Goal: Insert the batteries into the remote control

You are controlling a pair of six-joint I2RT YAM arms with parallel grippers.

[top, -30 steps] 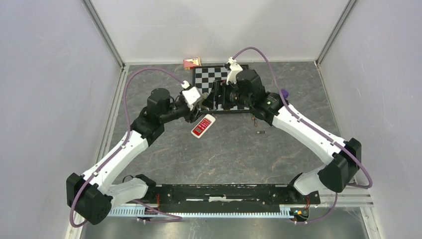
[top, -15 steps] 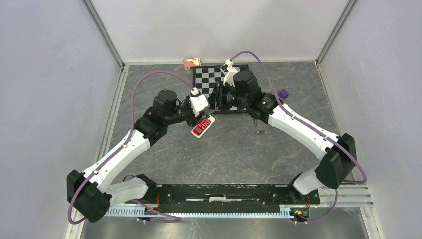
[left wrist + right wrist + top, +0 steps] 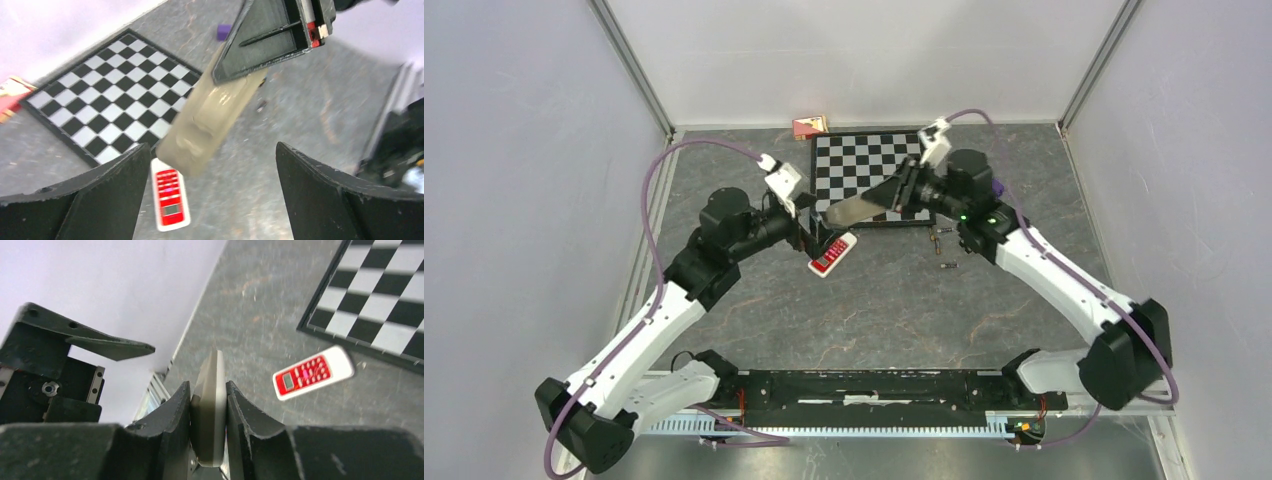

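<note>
**Stock on the grey stone-patterned bench, top view, left to right**

1. Small red and cream carton, upper centre-left, against the back wall. Not part of the job.
2. Left pincer: spread wide, nothing held, hanging over the bench and facing item 4.
3. Small red-and-white keypad handset, lying flat, face up, just off the near left corner of item 5.
4. Long pale grey plastic remote control, off the bench and tilted over the near edge of item 5. It is gripped at its right end. I cannot tell whether its battery cover is on or off.
5. Black-and-white chequered board, flat, upper centre.
6. Right pincer: closed tight on the two broad faces of item 4, pads flush against the plastic.
7. Batteries: at least three slim cells, some copper-coloured, scattered close together, loose on the bench right of centre. All are near the right forearm and well apart from item 4.
8. Small purple cube, right of item 5, half hidden by the right arm.

**Handling notes (judgement)**

- **Batteries:** light, rigid, smooth and round. They are likely to roll or squirt out of a loose pinch. Take each across the barrel at mid-length, with the fingers square to its axis and the metal ends left free.
- **Remote control:** stiff and light, but held at one end its long overhang will lever under any push. Support it close to the battery bay.
</note>
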